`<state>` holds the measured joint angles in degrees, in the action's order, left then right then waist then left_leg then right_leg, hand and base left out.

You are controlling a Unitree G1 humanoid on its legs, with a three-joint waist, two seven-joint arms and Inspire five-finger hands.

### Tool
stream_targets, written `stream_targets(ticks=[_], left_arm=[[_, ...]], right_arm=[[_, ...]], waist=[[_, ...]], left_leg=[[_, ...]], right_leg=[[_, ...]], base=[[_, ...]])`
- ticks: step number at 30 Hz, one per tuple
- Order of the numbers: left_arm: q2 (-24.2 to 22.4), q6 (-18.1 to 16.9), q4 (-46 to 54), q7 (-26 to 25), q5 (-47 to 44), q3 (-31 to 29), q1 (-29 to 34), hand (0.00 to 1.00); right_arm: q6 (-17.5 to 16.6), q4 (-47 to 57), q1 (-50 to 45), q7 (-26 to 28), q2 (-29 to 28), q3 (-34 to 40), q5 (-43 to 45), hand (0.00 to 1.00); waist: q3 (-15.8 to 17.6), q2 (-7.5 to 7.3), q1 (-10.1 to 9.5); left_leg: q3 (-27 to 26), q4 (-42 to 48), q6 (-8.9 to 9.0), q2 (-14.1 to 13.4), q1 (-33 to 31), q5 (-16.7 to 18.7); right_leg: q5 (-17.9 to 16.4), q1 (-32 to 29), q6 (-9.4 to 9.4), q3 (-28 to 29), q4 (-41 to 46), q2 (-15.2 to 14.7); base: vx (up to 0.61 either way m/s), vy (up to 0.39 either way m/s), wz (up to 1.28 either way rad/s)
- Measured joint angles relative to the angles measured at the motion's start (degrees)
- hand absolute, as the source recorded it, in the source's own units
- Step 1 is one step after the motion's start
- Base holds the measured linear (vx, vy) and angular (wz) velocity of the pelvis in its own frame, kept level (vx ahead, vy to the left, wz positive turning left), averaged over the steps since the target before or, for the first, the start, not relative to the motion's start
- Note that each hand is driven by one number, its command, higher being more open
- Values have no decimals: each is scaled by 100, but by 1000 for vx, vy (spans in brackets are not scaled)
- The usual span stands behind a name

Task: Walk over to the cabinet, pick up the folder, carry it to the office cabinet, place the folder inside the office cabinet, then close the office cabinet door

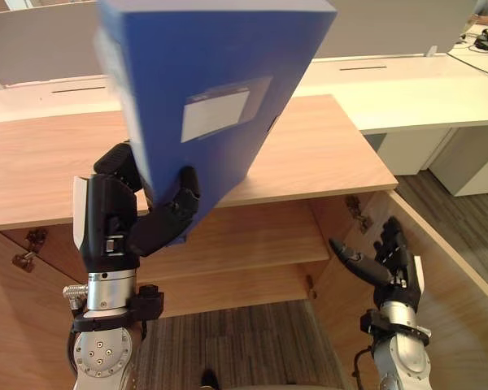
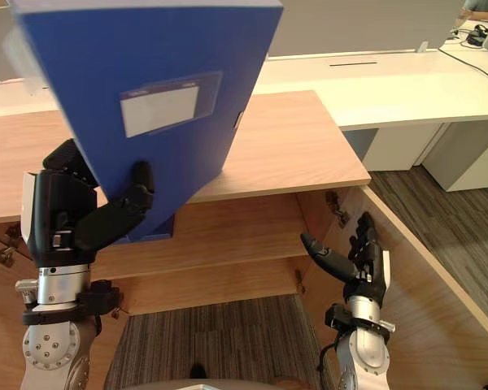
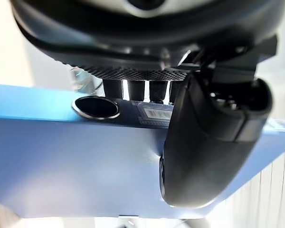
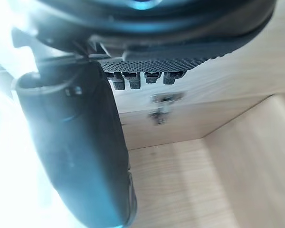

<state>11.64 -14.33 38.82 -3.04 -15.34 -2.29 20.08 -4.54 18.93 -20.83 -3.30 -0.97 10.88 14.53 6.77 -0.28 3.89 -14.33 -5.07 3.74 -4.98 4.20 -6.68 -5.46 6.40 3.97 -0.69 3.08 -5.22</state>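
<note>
1. Office furniture filled the background: a long white counter (image 1: 407, 89) ran behind a low wooden office cabinet (image 1: 325, 154), and grey striped carpet (image 1: 244, 341) covered the floor in front of it.
2. The blue folder (image 1: 220, 81) rested on no surface. It was raised close to the head camera, above the cabinet's top, and tilted so that its lower corner pointed down toward the left hand.
3. A white label (image 1: 215, 114) sat on the folder's broad face, and the left wrist view showed a round finger hole (image 3: 96, 107) in its spine.
4. The left hand (image 1: 118, 215) was clamped on the folder's lower corner, with its thumb (image 1: 179, 203) pressed across the broad face and its fingers wrapped round behind.
5. Beneath the folder the cabinet stood open, and a wooden shelf (image 1: 252, 236) showed inside it under the top.
6. The cabinet door (image 1: 447, 268) was swung out on the robot's right with its inner face turned toward the camera. A metal hinge (image 1: 354, 211) showed where the door met the cabinet's side.
7. The right hand (image 1: 398, 264) hung low beside the door's inner face, well apart from the folder. Its fingers were straight and spread, its thumb pointed toward the cabinet opening, and it held nothing. Whether it touched the door could not be told.
8. At the far right, a person's arm (image 1: 481, 15) rested at another desk.
</note>
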Motion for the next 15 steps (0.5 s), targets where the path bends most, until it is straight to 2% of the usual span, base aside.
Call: stream_targets(ticks=[5,6,10,15], left_arm=[[-115,252,-3,573,-1278,81,140,0],[-106,365,-19,791,-1760,189,140,0],[28,538,-81,1268,-2396,529,141,0],[340,647,-305,1727,-2716,750,137,0]], right_arm=[[-355,772,353,153,234,11,225,100],[-459,869,580,217,399,0,238,100],[-558,881,1062,429,851,-91,418,100],[-571,872,1250,683,1377,-347,583,100]], waist=[[10,-18,23],[10,-19,19],[10,-18,5],[4,-10,6]], left_leg=[[-30,0,-10,12,12,9],[-30,0,-10,13,15,9],[-23,-1,-11,16,48,8],[-11,-2,-17,21,51,2]], right_leg=[[10,1,8,15,3,-15],[11,2,9,13,9,-17],[12,40,13,-2,11,-20],[17,48,21,-15,14,-23]], base=[[2,0,-2],[0,0,0],[0,0,0],[0,0,0]])
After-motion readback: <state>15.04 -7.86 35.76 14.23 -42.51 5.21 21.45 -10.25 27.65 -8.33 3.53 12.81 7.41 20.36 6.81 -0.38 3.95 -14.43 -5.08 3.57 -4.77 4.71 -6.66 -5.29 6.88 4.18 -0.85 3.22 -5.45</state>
